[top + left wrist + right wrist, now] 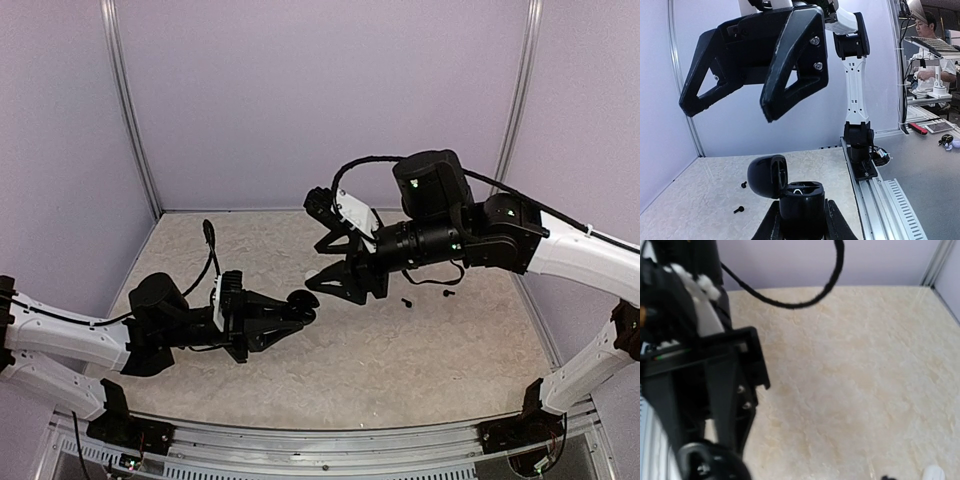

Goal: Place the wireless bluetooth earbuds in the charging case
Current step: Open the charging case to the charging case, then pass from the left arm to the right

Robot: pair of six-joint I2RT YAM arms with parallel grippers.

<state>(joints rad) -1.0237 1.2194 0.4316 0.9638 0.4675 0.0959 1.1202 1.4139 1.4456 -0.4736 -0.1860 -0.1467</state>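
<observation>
So, the right gripper [730,110] hangs wide open just above the case [801,199], which the left gripper [297,305] clamps by its base, lid [767,175] flipped up. The case looks hard and glossy, probably slippery. The two earbuds [739,209] lie on the table [695,200], off to the side, well below those open jaws. They're tiny and light, so I'd pinch the body.

Charging case [801,202]: glossy black. Right gripper [730,111]: black. Tabletop [400,355]: beige, faint marbled mottling. Walls [300,100]: pale lilac.
</observation>
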